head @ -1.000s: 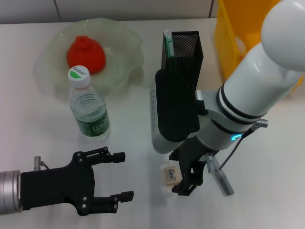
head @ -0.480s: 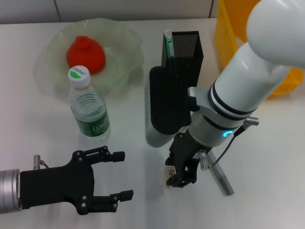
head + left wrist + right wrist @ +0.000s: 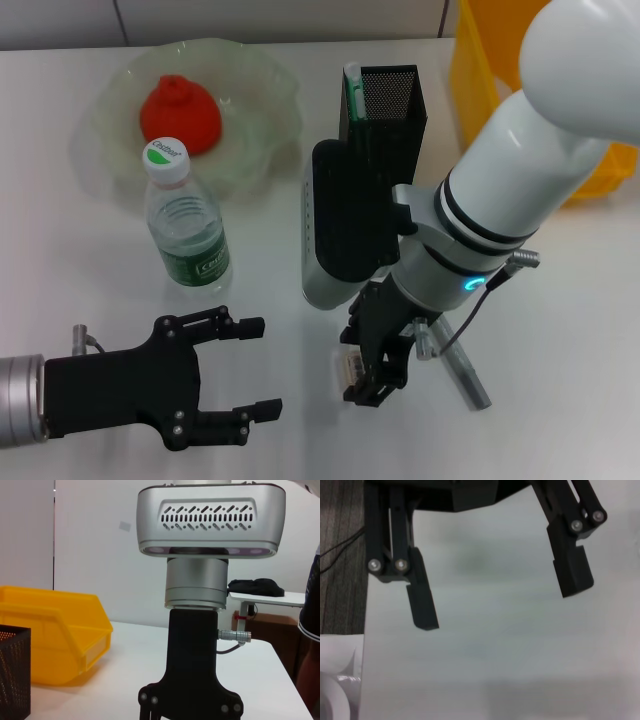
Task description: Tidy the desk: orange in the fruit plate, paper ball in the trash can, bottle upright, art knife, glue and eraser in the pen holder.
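Observation:
My right gripper (image 3: 368, 385) points down at the table's front middle and is half open at the small white eraser (image 3: 345, 368). The grey art knife (image 3: 462, 372) lies on the table just right of it. The black mesh pen holder (image 3: 390, 105) stands behind the right arm, with a green-and-white glue stick (image 3: 352, 82) in it. The orange (image 3: 180, 112) sits in the clear fruit plate (image 3: 270, 90). The water bottle (image 3: 185, 225) stands upright in front of the plate. My left gripper (image 3: 262, 366) is open and empty at the front left. No paper ball shows.
A yellow bin (image 3: 500, 60) stands at the back right, beside the pen holder; it also shows in the left wrist view (image 3: 55, 640). The right wrist view shows the left gripper (image 3: 500, 605) open over bare table.
My right gripper has moved left onto the eraser and partly closed; the eraser has shifted slightly left and tilted. The left arm has not moved.

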You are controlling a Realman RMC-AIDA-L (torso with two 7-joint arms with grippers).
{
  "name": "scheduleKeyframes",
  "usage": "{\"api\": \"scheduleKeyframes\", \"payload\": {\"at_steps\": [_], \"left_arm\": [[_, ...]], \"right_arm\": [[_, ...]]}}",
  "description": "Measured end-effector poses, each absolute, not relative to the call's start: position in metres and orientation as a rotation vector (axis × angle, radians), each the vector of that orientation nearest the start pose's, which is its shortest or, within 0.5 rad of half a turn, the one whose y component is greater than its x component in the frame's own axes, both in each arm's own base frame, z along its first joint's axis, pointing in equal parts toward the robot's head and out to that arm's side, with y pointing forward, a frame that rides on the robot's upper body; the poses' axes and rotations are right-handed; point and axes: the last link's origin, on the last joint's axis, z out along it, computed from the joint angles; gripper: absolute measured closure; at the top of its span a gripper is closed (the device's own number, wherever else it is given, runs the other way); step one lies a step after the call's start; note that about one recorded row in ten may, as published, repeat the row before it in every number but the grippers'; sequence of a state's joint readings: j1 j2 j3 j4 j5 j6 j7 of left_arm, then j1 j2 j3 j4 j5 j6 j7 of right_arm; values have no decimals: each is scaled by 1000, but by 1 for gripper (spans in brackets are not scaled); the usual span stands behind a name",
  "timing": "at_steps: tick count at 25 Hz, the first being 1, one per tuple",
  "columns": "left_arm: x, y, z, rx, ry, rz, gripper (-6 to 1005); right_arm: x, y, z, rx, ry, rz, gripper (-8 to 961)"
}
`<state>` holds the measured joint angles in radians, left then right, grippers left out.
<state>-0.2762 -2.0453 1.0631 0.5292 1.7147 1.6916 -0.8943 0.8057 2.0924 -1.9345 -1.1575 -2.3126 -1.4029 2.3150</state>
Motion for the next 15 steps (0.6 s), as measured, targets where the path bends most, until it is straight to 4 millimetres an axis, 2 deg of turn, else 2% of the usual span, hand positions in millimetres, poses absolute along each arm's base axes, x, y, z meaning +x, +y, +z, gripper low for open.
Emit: {"api": "scheduleKeyframes", "payload": {"at_steps": [1, 7, 12, 15], "left_arm": [[-295, 227, -33, -2867, -242, -856, 185], [-295, 227, -33, -2868, -241, -859, 185], [-295, 228, -33, -2866, -240, -860, 185], [-295, 228, -33, -2863, -241, -858, 185]], "right_arm": [[116, 304, -117, -3107, 52, -744, 497], [121, 305, -121, -3094, 48, -775, 315], [122, 309, -123, -3086, 60, -795, 309], [120, 310, -122, -3085, 60, -777, 434]]}}
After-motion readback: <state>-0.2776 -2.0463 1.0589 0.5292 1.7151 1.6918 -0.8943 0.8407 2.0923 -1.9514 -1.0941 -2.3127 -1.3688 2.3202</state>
